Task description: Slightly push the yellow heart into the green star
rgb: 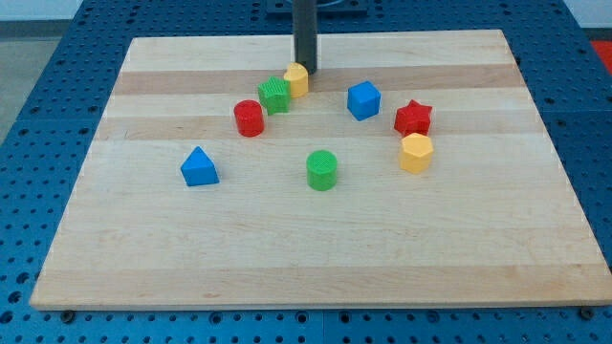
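The yellow heart (297, 79) lies near the view's top centre, touching the green star (274, 95) just to its lower left. My tip (305, 72) stands right behind the yellow heart on its upper right side, touching or nearly touching it. The dark rod rises straight up out of the view's top.
A red cylinder (249, 118) sits just left of and below the green star. A blue cube (363, 99), a red star (413, 118) and a yellow hexagon block (416, 152) lie to the right. A green cylinder (322, 170) is in the middle, a blue triangle (199, 166) to the left. The wooden board (306, 258) rests on a blue pegboard.
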